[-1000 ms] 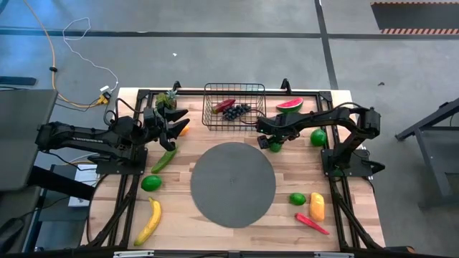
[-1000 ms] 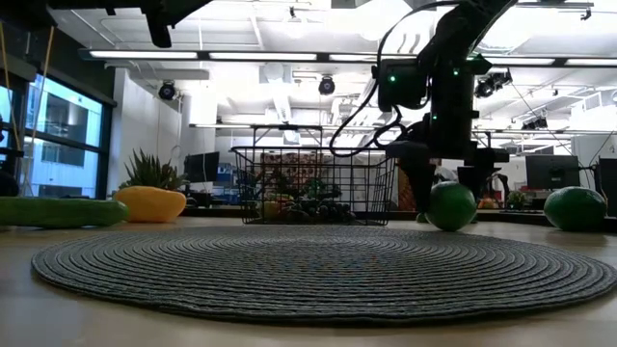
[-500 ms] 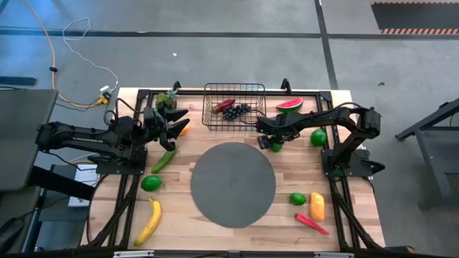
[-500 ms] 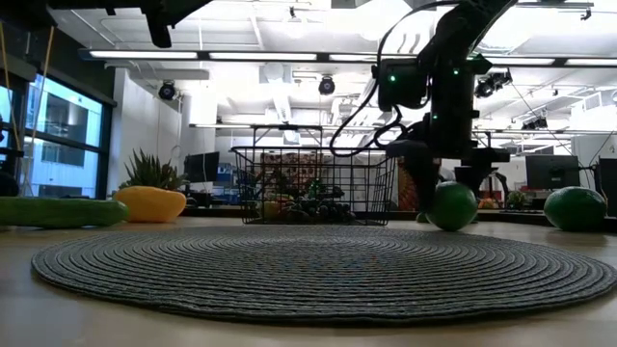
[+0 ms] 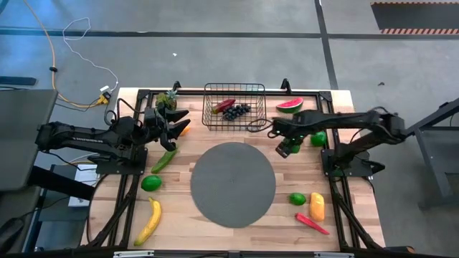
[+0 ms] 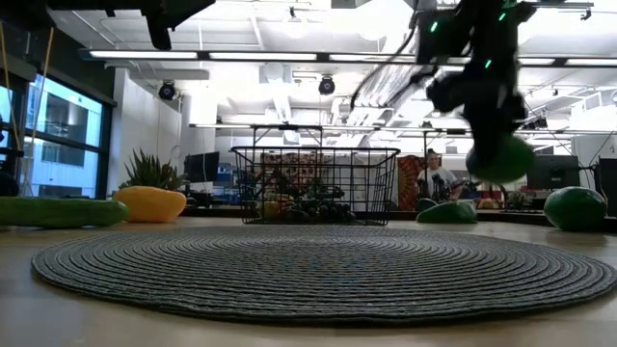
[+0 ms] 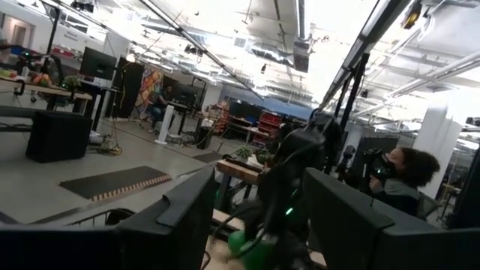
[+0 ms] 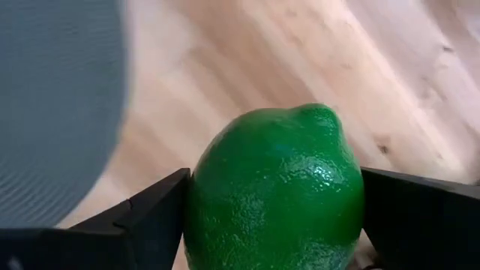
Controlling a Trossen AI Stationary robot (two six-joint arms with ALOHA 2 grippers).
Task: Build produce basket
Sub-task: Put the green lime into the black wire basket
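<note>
STEP: carrying lime to basket | RIGHT gripper: jaws pinching lime, lifted off tabletop, beside basket | LEFT gripper: parked, jaws spread | NEXT: likely swing over basket rim, release inside

A round grey woven mat lies at the centre of a pale wooden bench, a small spiky green plant stands at the bench's far left corner, and a yellow cable trails across the grey floor beyond.
</note>
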